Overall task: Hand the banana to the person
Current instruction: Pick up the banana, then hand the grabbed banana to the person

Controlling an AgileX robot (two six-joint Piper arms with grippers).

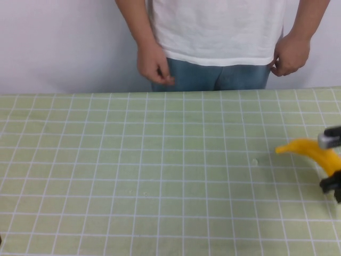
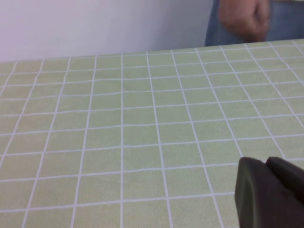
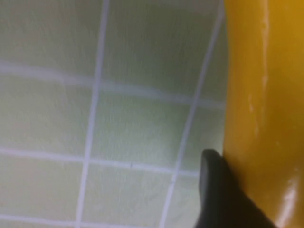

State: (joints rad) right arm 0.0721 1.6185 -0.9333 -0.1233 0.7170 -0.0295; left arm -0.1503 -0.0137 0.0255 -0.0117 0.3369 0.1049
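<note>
The yellow banana [image 1: 306,149] is at the table's right edge, its tapered end pointing left. My right gripper [image 1: 333,162] is at that edge with a finger on each side of the banana and looks shut on it. In the right wrist view one dark finger [image 3: 216,194] presses against the banana's skin [image 3: 261,95]; the other finger is out of view. The person [image 1: 218,32] in a white T-shirt and jeans stands behind the far edge, hands hanging down. My left gripper [image 2: 264,164] shows only in the left wrist view, shut and empty above the cloth.
A light green checked cloth [image 1: 160,170] covers the whole table. The person's hand [image 2: 244,19] shows beyond the far edge in the left wrist view. A white wall is behind.
</note>
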